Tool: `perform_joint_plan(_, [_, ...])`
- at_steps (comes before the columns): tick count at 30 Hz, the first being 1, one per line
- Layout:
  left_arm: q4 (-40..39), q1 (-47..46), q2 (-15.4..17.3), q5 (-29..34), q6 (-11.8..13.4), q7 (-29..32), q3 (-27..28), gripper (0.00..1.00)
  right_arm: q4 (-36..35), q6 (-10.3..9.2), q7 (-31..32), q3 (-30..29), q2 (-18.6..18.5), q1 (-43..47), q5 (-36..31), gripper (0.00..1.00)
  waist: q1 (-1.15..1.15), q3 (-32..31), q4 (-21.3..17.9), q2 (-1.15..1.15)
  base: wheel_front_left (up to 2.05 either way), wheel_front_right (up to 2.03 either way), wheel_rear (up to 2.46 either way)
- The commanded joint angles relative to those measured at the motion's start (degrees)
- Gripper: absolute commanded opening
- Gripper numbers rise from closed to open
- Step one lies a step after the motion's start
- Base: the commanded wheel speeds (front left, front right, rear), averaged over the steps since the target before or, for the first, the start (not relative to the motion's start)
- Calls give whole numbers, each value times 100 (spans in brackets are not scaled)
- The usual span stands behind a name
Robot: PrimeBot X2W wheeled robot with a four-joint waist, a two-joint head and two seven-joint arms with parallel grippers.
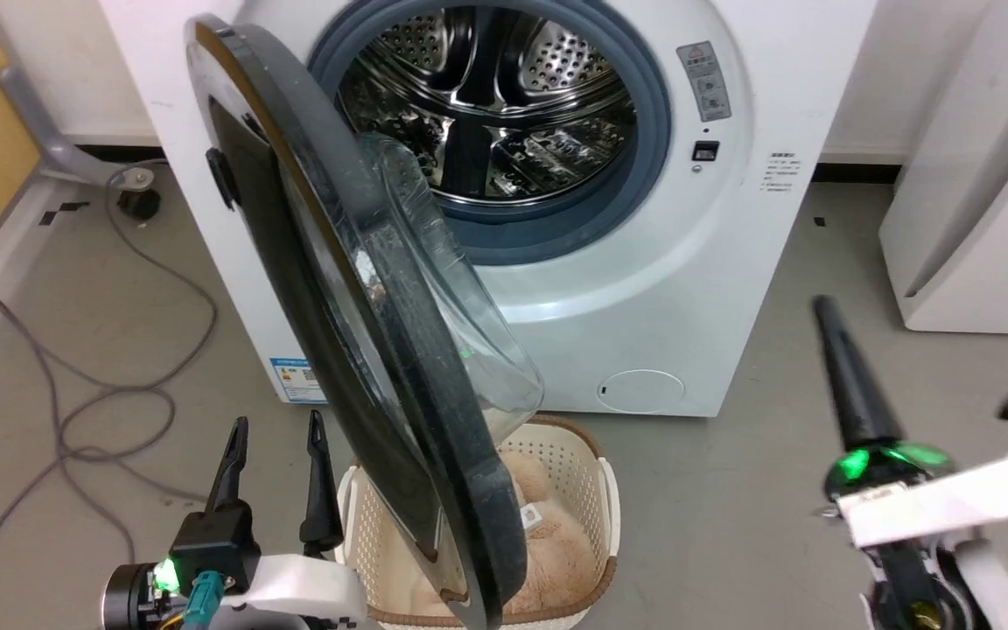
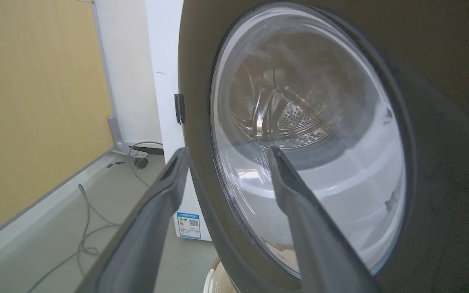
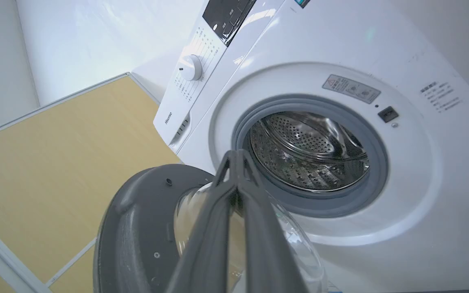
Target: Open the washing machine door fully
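The washing machine [image 1: 644, 289] fills the upper middle of the head view, its steel drum [image 1: 486, 96] uncovered. The door [image 1: 364, 350] is hinged at the machine's left side and has swung out part of the way. It runs almost edge-on from the upper left of the frame down to the bottom centre, with the clear glass bowl bulging to the right. Its lower edge hangs over a cream basket [image 1: 591, 490] on the floor, which holds something beige and fluffy [image 1: 556, 551]. The left gripper [image 1: 278, 418] is at the lower left, fingers spread wide and holding nothing, just beside the door's outer face. In the left wrist view the left gripper [image 2: 228, 150] points at the door [image 2: 307, 122], one finger left of the dark rim and the other across the glass; whether either touches it cannot be told. The right gripper [image 1: 826, 315] is at the lower right, well apart from the door, its fingers pressed together and empty. In the right wrist view the right gripper [image 3: 236, 154] points toward the door's grey inner face [image 3: 136, 228] at the lower left. A grey cable [image 1: 119, 367] trails over the floor at the left.
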Motion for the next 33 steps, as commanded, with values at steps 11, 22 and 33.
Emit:
perform_joint_plan(11, [-66,143,6,39,-15,-29,99,100,-287,6,-346,-1201,227,676,-3749,0,1,-45,-106,0,0,0,0])
perform_joint_plan(22, [-46,171,6,38,-17,-29,85,100,-296,6,-347,-1588,708,1519,-5504,0,1,-97,-81,0,0,0,0])
perform_joint_plan(33, [29,179,6,86,-12,-29,66,100,-31,6,-347,-1832,1038,1779,-6001,100,1,-125,-37,0,0,0,0])
